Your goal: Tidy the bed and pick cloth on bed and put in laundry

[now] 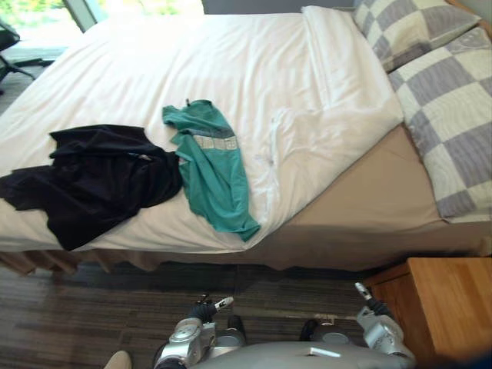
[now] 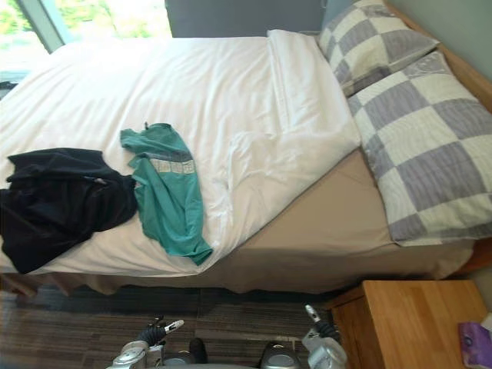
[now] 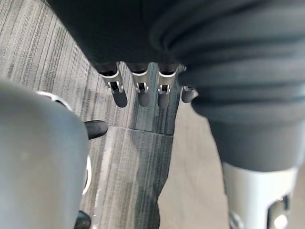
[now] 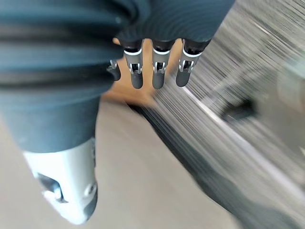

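My left hand (image 3: 138,88) hangs over the floor with its fingers straight and slack. It holds nothing and touches nothing; past the fingertips I see grey striped carpet (image 3: 133,162). My right hand (image 4: 159,71) is the same, its fingers loose and straight and nothing in its grasp, with the carpet and a strip of orange wood beyond them.

Both pieces of clothing lie on the bed in front of me. The black garment (image 1: 100,181) is crumpled at the near left of the white duvet (image 1: 192,61), and part of it droops over the near edge. The teal garment (image 1: 211,169) lies just to its right, their edges meeting, and stretches from mid-bed towards the near edge.

The duvet is rumpled and drawn back on the right, baring a tan sheet (image 1: 361,204). Two grey-and-cream checked pillows lie at the right end, the far pillow (image 1: 403,27) and the near pillow (image 1: 453,115). A wooden nightstand (image 1: 438,307) stands on the floor at the near right, with something purple (image 2: 477,344) on its top. Bright windows show at the far left.
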Controlling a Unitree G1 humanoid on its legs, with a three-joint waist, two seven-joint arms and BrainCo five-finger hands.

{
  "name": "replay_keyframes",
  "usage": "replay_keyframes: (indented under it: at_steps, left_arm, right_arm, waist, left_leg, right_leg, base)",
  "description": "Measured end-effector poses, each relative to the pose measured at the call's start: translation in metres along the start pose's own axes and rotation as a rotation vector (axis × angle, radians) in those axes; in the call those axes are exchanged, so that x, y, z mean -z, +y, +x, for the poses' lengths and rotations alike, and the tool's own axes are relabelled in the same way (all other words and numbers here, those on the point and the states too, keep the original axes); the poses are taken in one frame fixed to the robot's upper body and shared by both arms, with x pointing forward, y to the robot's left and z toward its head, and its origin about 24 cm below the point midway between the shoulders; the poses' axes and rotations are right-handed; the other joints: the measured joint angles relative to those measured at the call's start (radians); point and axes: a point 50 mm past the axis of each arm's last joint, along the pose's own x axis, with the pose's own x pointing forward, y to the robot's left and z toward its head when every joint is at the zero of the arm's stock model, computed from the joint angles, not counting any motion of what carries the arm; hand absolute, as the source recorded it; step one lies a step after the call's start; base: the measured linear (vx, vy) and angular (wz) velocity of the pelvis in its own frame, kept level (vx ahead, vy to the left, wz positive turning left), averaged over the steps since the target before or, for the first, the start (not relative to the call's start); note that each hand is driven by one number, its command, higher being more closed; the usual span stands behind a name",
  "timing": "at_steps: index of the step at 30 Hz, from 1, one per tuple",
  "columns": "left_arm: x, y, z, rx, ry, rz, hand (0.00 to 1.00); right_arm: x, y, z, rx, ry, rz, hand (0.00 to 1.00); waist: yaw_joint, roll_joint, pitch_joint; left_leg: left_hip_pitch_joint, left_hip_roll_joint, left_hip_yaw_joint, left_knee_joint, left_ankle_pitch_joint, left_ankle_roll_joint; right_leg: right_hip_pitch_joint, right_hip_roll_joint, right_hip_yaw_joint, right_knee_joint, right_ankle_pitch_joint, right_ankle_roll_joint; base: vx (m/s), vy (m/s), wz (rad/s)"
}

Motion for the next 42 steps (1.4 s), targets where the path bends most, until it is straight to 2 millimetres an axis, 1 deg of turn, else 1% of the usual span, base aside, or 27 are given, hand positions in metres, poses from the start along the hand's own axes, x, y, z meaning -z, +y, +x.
replay_keyframes:
  at_steps: [2, 3, 5, 6, 8, 9, 11, 13, 14, 17, 18, 19, 20, 21, 22, 24, 27, 28, 30, 33, 34, 35, 36, 38, 39, 41, 42]
  left_arm:
    - [-0.001, 0.002, 0.000, -0.003, -0.004, 0.002, 0.00]
    - [-0.001, 0.003, 0.000, -0.005, -0.005, 0.003, 0.00]
    - [-0.004, 0.012, -0.001, -0.022, -0.015, 0.010, 0.00]
    - [-0.004, 0.013, -0.001, -0.025, -0.015, 0.012, 0.00]
    - [-0.006, 0.017, -0.001, -0.025, -0.025, 0.005, 0.00]
    - [-0.006, 0.018, -0.002, -0.025, -0.029, 0.004, 0.00]
    - [-0.007, 0.022, -0.002, -0.032, -0.034, 0.008, 0.00]
    - [-0.009, 0.025, -0.002, -0.040, -0.037, 0.003, 0.00]
    - [-0.010, 0.028, -0.002, -0.052, -0.038, -0.016, 0.00]
    - [-0.011, 0.034, -0.002, -0.066, -0.036, -0.012, 0.00]
    - [-0.013, 0.036, -0.002, -0.071, -0.034, -0.008, 0.00]
    - [-0.016, 0.037, -0.001, -0.073, -0.040, -0.005, 0.00]
    - [-0.022, 0.038, 0.000, -0.074, -0.052, -0.002, 0.00]
    - [-0.026, 0.036, 0.001, -0.070, -0.060, -0.002, 0.00]
    - [-0.028, 0.035, 0.001, -0.068, -0.065, -0.002, 0.00]
    - [-0.033, 0.034, 0.002, -0.070, -0.078, -0.002, 0.00]
    - [-0.038, 0.033, 0.003, -0.077, -0.095, -0.001, 0.00]
    - [-0.043, 0.031, 0.004, -0.075, -0.106, -0.005, 0.00]
    - [-0.049, 0.027, 0.005, -0.063, -0.119, -0.021, 0.00]
    - [-0.050, 0.018, 0.006, -0.048, -0.121, -0.027, 0.00]
    - [-0.054, 0.010, 0.007, -0.030, -0.125, -0.012, 0.00]
    - [-0.059, 0.007, 0.008, -0.025, -0.135, -0.015, 0.00]
    - [-0.060, 0.005, 0.008, -0.022, -0.138, -0.017, 0.00]
    - [-0.065, -0.002, 0.008, -0.003, -0.150, -0.034, 0.00]
    - [-0.065, -0.003, 0.008, 0.000, -0.151, -0.029, 0.00]
    - [-0.067, -0.006, 0.009, 0.010, -0.150, -0.012, 0.00]
    - [-0.067, -0.007, 0.009, 0.011, -0.148, -0.009, 0.00]
  right_arm:
    - [-0.051, 0.001, 0.003, -0.021, -0.185, -0.023, 0.00]
    - [-0.059, 0.002, 0.003, -0.026, -0.219, -0.033, 0.00]
    - [-0.105, 0.013, -0.003, -0.075, -0.389, -0.096, 0.00]
    - [-0.112, 0.016, -0.004, -0.086, -0.415, -0.107, 0.00]
    - [-0.152, 0.033, -0.012, -0.142, -0.549, -0.175, 0.00]
    - [-0.160, 0.039, -0.014, -0.158, -0.577, -0.193, 0.00]
    - [-0.198, 0.072, -0.029, -0.241, -0.719, -0.297, 0.00]
    - [-0.222, 0.089, -0.041, -0.287, -0.797, -0.330, 0.00]
    - [-0.251, 0.108, -0.058, -0.325, -0.904, -0.368, 0.00]
    - [-0.285, 0.131, -0.086, -0.373, -1.046, -0.418, 0.00]
    - [-0.303, 0.146, -0.106, -0.404, -1.133, -0.449, 0.00]
    - [-0.314, 0.155, -0.123, -0.423, -1.203, -0.460, 0.00]
    - [-0.327, 0.167, -0.149, -0.453, -1.301, -0.465, 0.00]
    - [-0.337, 0.178, -0.172, -0.476, -1.391, -0.489, 0.00]
    - [-0.340, 0.182, -0.182, -0.477, -1.431, -0.508, 0.00]
    - [-0.344, 0.201, -0.210, -0.484, -1.537, -0.582, 0.00]
    - [-0.345, 0.212, -0.225, -0.470, -1.585, -0.642, 0.00]
    - [-0.348, 0.216, -0.232, -0.445, -1.606, -0.668, 0.00]
    - [-0.350, 0.220, -0.235, -0.416, -1.615, -0.702, 0.00]
    - [-0.353, 0.232, -0.251, -0.382, -1.653, -0.779, 0.00]
    - [-0.356, 0.234, -0.259, -0.352, -1.677, -0.806, 0.00]
    - [-0.361, 0.233, -0.261, -0.319, -1.686, -0.840, 0.00]
    - [-0.363, 0.232, -0.260, -0.305, -1.680, -0.849, 0.00]
    - [-0.371, 0.225, -0.244, -0.197, -1.596, -0.915, 0.00]
    - [-0.373, 0.223, -0.241, -0.183, -1.576, -0.921, 0.00]
    - [-0.384, 0.212, -0.226, -0.085, -1.496, -0.949, 0.00]
    - [-0.386, 0.209, -0.225, -0.069, -1.486, -0.952, 0.00]
  waist:
    - [-0.002, -0.008, 0.002]
    - [-0.003, -0.011, 0.003]
    - [-0.001, -0.027, 0.008]
    - [-0.002, -0.030, 0.007]
    - [-0.004, -0.045, 0.016]
    - [-0.001, -0.048, 0.017]
    - [0.008, -0.048, 0.019]
    - [0.012, -0.048, 0.025]
    - [0.020, -0.050, 0.041]
    - [0.038, -0.048, 0.072]
    - [0.046, -0.047, 0.094]
    - [0.054, -0.046, 0.110]
    - [0.067, -0.048, 0.136]
    - [0.073, -0.041, 0.157]
    - [0.075, -0.035, 0.165]
    - [0.079, -0.014, 0.196]
    - [0.077, -0.005, 0.202]
    - [0.080, 0.002, 0.210]
    - [0.093, 0.012, 0.217]
    - [0.099, 0.033, 0.229]
    - [0.101, 0.047, 0.237]
    - [0.112, 0.061, 0.244]
    - [0.116, 0.065, 0.246]
    - [0.118, 0.084, 0.256]
    - [0.118, 0.084, 0.256]
    - [0.116, 0.095, 0.261]
    - [0.117, 0.097, 0.262]
  left_leg:
    - [-0.001, -0.004, 0.024, 0.000, -0.007, 0.000]
    - [-0.001, -0.004, 0.027, 0.000, -0.008, 0.002]
    - [-0.006, -0.010, 0.049, 0.000, -0.015, 0.005]
    - [-0.011, -0.012, 0.050, 0.000, -0.015, 0.005]
    - [-0.016, -0.019, 0.049, 0.000, -0.022, 0.012]
    - [-0.016, -0.022, 0.050, 0.000, -0.025, 0.013]
    - [-0.041, -0.013, 0.050, 0.001, -0.037, 0.026]
    - [-0.063, -0.008, 0.048, 0.001, -0.034, 0.032]
    - [-0.076, -0.009, 0.042, 0.002, -0.026, 0.042]
    - [-0.080, -0.014, 0.031, 0.008, -0.021, 0.050]
    - [-0.091, -0.020, 0.019, 0.009, -0.025, 0.049]
    - [-0.116, -0.021, 0.014, 0.031, -0.036, 0.052]
    - [-0.156, -0.020, 0.012, 0.078, -0.057, 0.061]
    - [-0.196, -0.020, 0.004, 0.122, -0.077, 0.064]
    - [-0.212, -0.021, -0.001, 0.139, -0.083, 0.065]
    - [-0.254, -0.021, -0.008, 0.190, -0.096, 0.071]
    - [-0.311, -0.018, -0.001, 0.227, -0.098, 0.068]
    - [-0.347, -0.015, 0.003, 0.251, -0.096, 0.071]
    - [-0.370, -0.008, 0.020, 0.273, -0.096, 0.071]
    - [-0.405, -0.005, 0.018, 0.290, -0.094, 0.073]
    - [-0.422, -0.006, 0.015, 0.290, -0.091, 0.079]
    - [-0.434, -0.006, 0.015, 0.289, -0.087, 0.086]
    - [-0.438, -0.006, 0.015, 0.288, -0.085, 0.089]
    - [-0.460, -0.011, 0.003, 0.281, -0.075, 0.102]
    - [-0.466, -0.012, -0.001, 0.280, -0.072, 0.106]
    - [-0.486, -0.028, -0.008, 0.254, -0.046, 0.112]
    - [-0.487, -0.030, -0.007, 0.247, -0.041, 0.114]
  right_leg:
    - [-0.012, -0.005, 0.017, 0.001, 0.002, 0.010]
    - [-0.013, -0.005, 0.018, 0.001, 0.003, 0.012]
    - [-0.025, -0.011, 0.036, 0.002, 0.008, 0.020]
    - [-0.030, -0.013, 0.037, 0.002, 0.010, 0.022]
    - [-0.034, -0.027, 0.039, 0.005, 0.027, 0.031]
    - [-0.034, -0.030, 0.041, 0.006, 0.030, 0.034]
    - [-0.065, -0.023, 0.091, 0.012, 0.083, 0.042]
    - [-0.087, -0.018, 0.116, 0.012, 0.112, 0.038]
    - [-0.100, -0.021, 0.121, 0.019, 0.130, 0.024]
    - [-0.104, -0.027, 0.121, 0.030, 0.142, 0.021]
    - [-0.113, -0.034, 0.121, 0.041, 0.145, 0.021]
    - [-0.128, -0.041, 0.121, 0.051, 0.145, 0.021]
    - [-0.149, -0.047, 0.121, 0.059, 0.146, 0.020]
    - [-0.163, -0.057, 0.120, 0.059, 0.146, 0.020]
    - [-0.168, -0.059, 0.120, 0.060, 0.146, 0.020]
    - [-0.174, -0.067, 0.118, 0.061, 0.146, 0.020]
    - [-0.203, -0.074, 0.111, 0.062, 0.146, 0.020]
    - [-0.217, -0.076, 0.103, 0.062, 0.146, 0.020]
    - [-0.224, -0.077, 0.094, 0.062, 0.146, 0.020]
    - [-0.241, -0.076, 0.089, 0.061, 0.146, 0.020]
    - [-0.255, -0.076, 0.088, 0.060, 0.146, 0.020]
    - [-0.268, -0.076, 0.087, 0.060, 0.145, 0.019]
    - [-0.272, -0.076, 0.087, 0.060, 0.145, 0.019]
    - [-0.287, -0.078, 0.067, 0.061, 0.129, 0.013]
    - [-0.294, -0.079, 0.063, 0.063, 0.125, 0.014]
    - [-0.320, -0.091, 0.058, 0.075, 0.100, 0.018]
    - [-0.325, -0.091, 0.058, 0.075, 0.098, 0.017]
  base:
    - [0.00, 0.045, -0.19]
    - [0.00, 0.054, -0.13]
    - [0.01, 0.056, -0.12]
    - [0.04, 0.072, -0.05]
    - [0.06, 0.074, 0.06]
    - [0.05, 0.074, 0.04]
    - [0.05, 0.112, 0.02]
    - [0.04, 0.106, 0.16]
    - [0.05, 0.108, 0.23]
    - [0.04, 0.065, 0.19]
    - [0.02, 0.056, 0.29]
    - [0.01, 0.059, 0.27]
    - [0.00, 0.056, 0.24]
    - [0.00, 0.042, 0.20]
    - [0.02, 0.049, 0.32]
    - [0.05, 0.054, 0.37]
    - [0.09, 0.045, 0.44]
    - [0.11, 0.033, 0.46]
    - [0.07, 0.023, 0.34]
    - [0.03, 0.001, 0.17]
    - [0.01, -0.010, 0.06]
    - [0.01, -0.013, 0.04]
    - [0.00, -0.012, 0.03]
    - [-0.01, -0.022, 0.14]
    - [-0.01, -0.040, 0.18]
    - [-0.02, -0.039, 0.18]
    - [-0.03, -0.036, 0.07]
